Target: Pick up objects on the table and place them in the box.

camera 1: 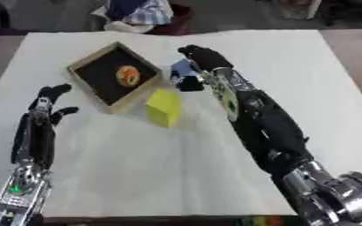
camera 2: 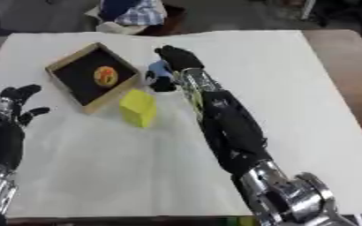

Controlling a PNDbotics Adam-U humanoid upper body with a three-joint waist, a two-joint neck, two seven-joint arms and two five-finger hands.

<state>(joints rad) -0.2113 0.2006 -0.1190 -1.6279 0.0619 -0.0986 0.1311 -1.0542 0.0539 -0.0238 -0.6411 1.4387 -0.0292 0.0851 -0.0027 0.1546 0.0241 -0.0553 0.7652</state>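
A shallow wooden box point(camera 1: 85, 63) with a black bottom lies tilted at the left back of the white table; an orange round thing point(camera 1: 128, 75) rests inside it. Just right of the box stands a yellow block point(camera 1: 163, 106). My right hand point(camera 1: 202, 58) reaches over from the right and is curled round a small blue thing point(camera 1: 182, 69) beside the box's right corner, with the thumb below it. At the left edge my left hand point(camera 1: 46, 106) rests open, fingers up, apart from the box.
A white sheet point(camera 1: 215, 145) covers the table, with brown tabletop at both sides. Bundled cloth point(camera 1: 137, 11) lies past the far edge. My right forearm point(camera 1: 265, 123) crosses the sheet's right middle.
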